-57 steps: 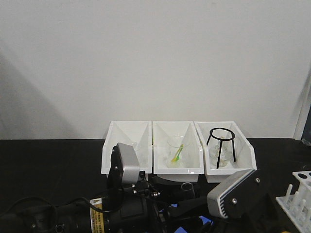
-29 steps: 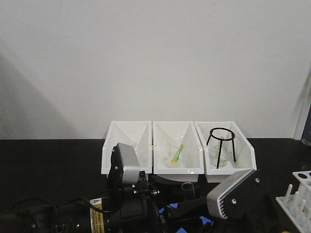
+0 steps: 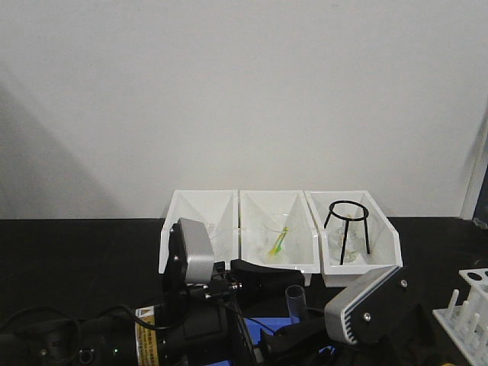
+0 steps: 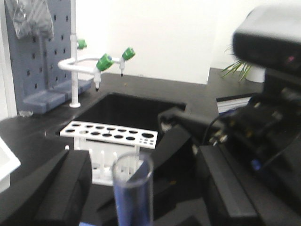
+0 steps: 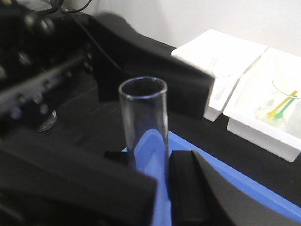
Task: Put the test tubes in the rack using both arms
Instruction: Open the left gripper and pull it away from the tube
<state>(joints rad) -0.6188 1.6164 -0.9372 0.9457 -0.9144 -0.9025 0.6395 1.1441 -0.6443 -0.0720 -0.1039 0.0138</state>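
Observation:
A clear test tube (image 3: pixel 295 300) stands upright between my two arms, over a blue mat (image 3: pixel 267 324). In the right wrist view my right gripper (image 5: pixel 150 188) is shut on the tube (image 5: pixel 143 117), with a black finger (image 5: pixel 197 188) against its side. In the left wrist view the same tube (image 4: pixel 133 188) stands between the wide-apart fingers (image 4: pixel 61 183) of my left gripper (image 4: pixel 141 186), which is open and not touching it. The white rack (image 4: pixel 108 134) with rows of round holes stands beyond the tube. It also shows at the right edge of the front view (image 3: pixel 465 305).
Three white bins (image 3: pixel 200 229) line the back. The middle one holds a beaker with a yellow-green stick (image 3: pixel 277 242). The right one holds a black wire tripod (image 3: pixel 348 225). A black sink (image 4: pixel 127 110) and a green-tipped tap (image 4: pixel 101 63) lie behind the rack.
My left arm has shifted a little up and to the left, and more of the blue mat shows. The tube and my right arm have hardly moved.

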